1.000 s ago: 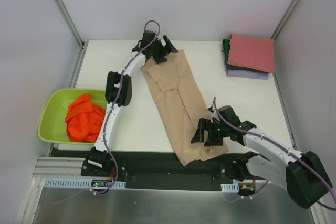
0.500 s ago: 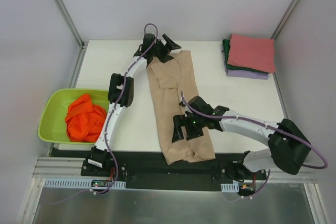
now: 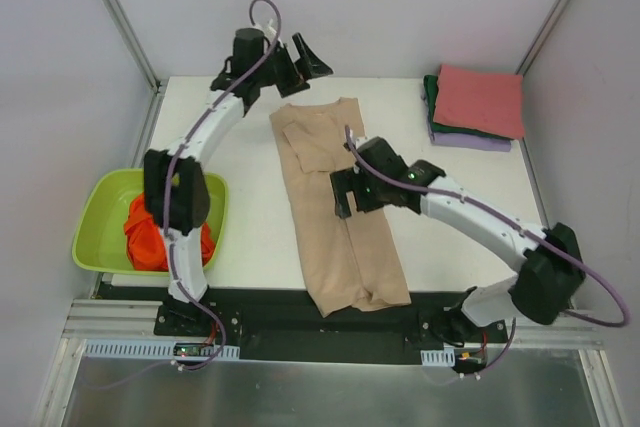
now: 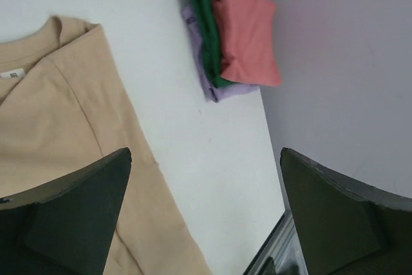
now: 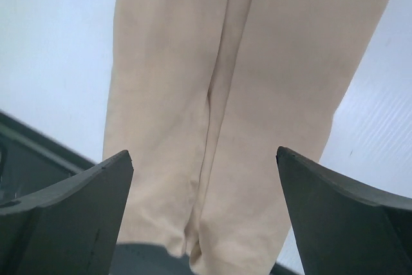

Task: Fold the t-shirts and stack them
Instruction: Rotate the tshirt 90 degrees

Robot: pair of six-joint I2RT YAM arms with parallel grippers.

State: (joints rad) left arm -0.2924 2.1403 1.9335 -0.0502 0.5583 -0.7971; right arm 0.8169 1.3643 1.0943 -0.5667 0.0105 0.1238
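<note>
The beige t-shirt (image 3: 335, 202) lies flat down the middle of the table, folded into a long strip, its hem hanging over the near edge. It also shows in the left wrist view (image 4: 58, 159) and the right wrist view (image 5: 244, 94). My left gripper (image 3: 300, 55) is open and empty, raised beyond the shirt's collar at the far edge. My right gripper (image 3: 352, 195) is open and empty, hovering over the shirt's middle. The orange t-shirt (image 3: 150, 237) lies crumpled in the lime-green basin (image 3: 95, 217). Pinkish-red, dark green and lavender folded shirts (image 3: 478, 105) are stacked at the far right; they also show in the left wrist view (image 4: 235, 33).
The basin sits on the table's left side, partly under the left arm. Metal frame posts (image 3: 120, 17) rise at both far corners. A black rail (image 3: 300, 322) runs along the table's near edge.
My left gripper rose away from the collar end. My right gripper moved up over the shirt's middle. The shirt now lies straighter.
</note>
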